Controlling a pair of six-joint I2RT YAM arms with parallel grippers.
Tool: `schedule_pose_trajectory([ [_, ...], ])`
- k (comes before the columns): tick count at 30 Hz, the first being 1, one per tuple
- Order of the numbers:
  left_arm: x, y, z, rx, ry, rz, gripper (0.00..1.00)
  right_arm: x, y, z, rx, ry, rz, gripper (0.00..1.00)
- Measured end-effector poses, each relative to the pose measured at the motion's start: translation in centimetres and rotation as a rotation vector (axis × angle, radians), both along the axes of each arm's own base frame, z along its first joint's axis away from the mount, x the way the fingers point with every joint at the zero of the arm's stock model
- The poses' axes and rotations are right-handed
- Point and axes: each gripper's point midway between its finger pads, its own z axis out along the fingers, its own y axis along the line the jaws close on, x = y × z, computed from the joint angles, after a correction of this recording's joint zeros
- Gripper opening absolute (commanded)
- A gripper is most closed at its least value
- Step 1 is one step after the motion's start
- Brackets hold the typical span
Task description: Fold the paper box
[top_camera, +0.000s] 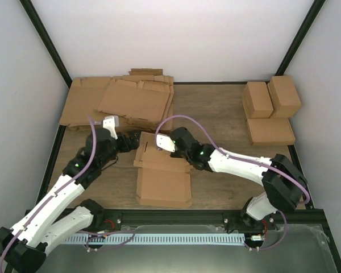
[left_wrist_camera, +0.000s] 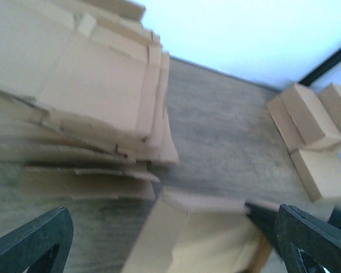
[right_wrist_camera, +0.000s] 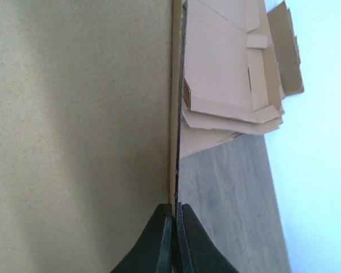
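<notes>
The paper box (top_camera: 162, 173) lies half-folded in the middle of the table, one panel flat toward me and a raised wall at its far side. My right gripper (top_camera: 161, 149) is shut on that raised wall; in the right wrist view (right_wrist_camera: 174, 209) the thin cardboard edge (right_wrist_camera: 174, 114) runs straight into the closed fingertips. My left gripper (top_camera: 128, 143) stands just left of the box, open wide and holding nothing. In the blurred left wrist view its fingers (left_wrist_camera: 37, 239) flank the box's near corner (left_wrist_camera: 199, 233) without touching it.
A pile of flat brown cardboard sheets (top_camera: 125, 102) lies at the back left, close behind the left gripper. Three finished small boxes (top_camera: 270, 108) sit at the back right. White walls enclose the table on three sides.
</notes>
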Motion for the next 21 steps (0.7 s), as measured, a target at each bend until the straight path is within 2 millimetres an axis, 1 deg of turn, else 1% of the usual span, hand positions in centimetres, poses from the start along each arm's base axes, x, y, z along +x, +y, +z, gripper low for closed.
schedule_pose_trajectory([
  [2,0.6,0.9,1.8,0.014,-0.014,0.028,1.00,-0.6,0.3,-0.2,-0.022,-0.047,0.033,0.01],
  [4,1.2,1.3,4.1,0.012,-0.044,0.029,1.00,-1.3,0.5,-0.2,-0.031,-0.079,0.064,0.01],
  [6,1.8,0.9,5.7,0.012,-0.059,-0.002,1.00,-2.2,0.7,-0.2,-0.032,-0.108,0.099,0.01],
  [8,2.4,-0.3,6.2,0.017,-0.056,-0.061,1.00,-3.2,0.9,-0.1,-0.030,-0.141,0.137,0.01],
  [9,2.6,-1.0,5.8,0.024,-0.041,-0.092,1.00,-3.7,1.0,0.0,-0.028,-0.157,0.155,0.01],
  [13,3.0,-2.8,2.1,0.067,0.065,-0.189,1.00,-5.1,1.7,-0.4,-0.039,-0.209,0.198,0.01],
  [15,2.9,-3.5,0.8,0.080,0.101,-0.235,1.00,-5.7,1.9,-0.7,-0.043,-0.238,0.205,0.01],
  [18,2.7,-4.6,-0.6,0.096,0.146,-0.310,1.00,-7.0,2.3,-1.1,-0.043,-0.288,0.227,0.02],
  [21,2.7,-5.8,-1.7,0.101,0.185,-0.385,1.00,-8.0,2.8,-1.4,-0.044,-0.335,0.248,0.01],
])
